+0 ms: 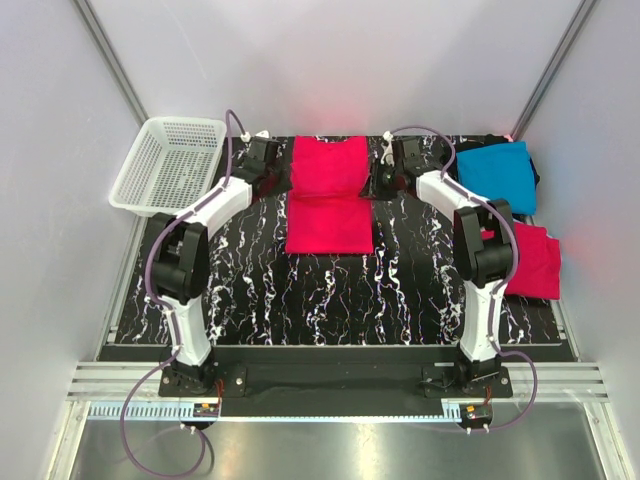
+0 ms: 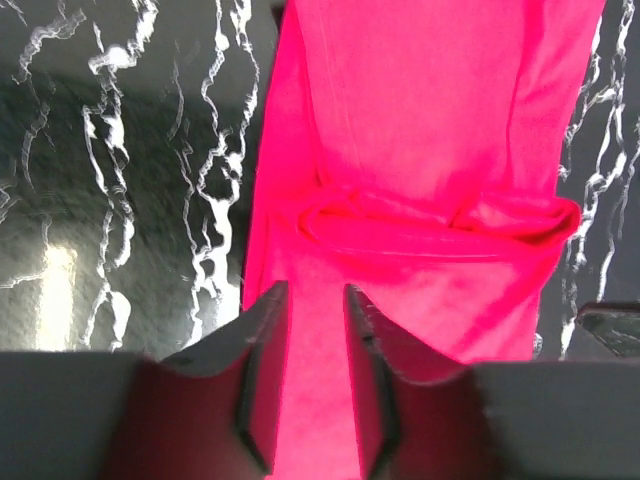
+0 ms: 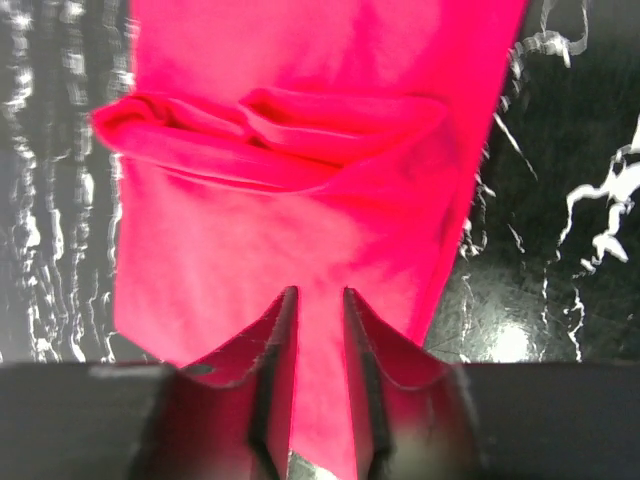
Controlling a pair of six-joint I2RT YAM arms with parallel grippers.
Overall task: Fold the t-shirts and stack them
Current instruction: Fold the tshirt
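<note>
Top external view: a red shirt (image 1: 328,195) is seen lying flat on the far middle of the table (image 1: 330,290), with a crease across its middle where one part is folded over. The left gripper (image 1: 268,160) is set at the shirt's far left edge and the right gripper (image 1: 383,170) at its far right edge. A blue shirt (image 1: 495,175) is laid at the far right corner, and a second red shirt (image 1: 535,262) lies nearer on the right, partly hidden by the right arm. A white basket (image 1: 168,165) is placed at the far left.

In the left wrist view the left gripper (image 2: 312,295) is held narrowly apart, with red shirt (image 2: 430,130) cloth seen in the gap. The right gripper (image 3: 319,295) is shown the same way over the red shirt (image 3: 300,240). The cloth is not pinched by either.
</note>
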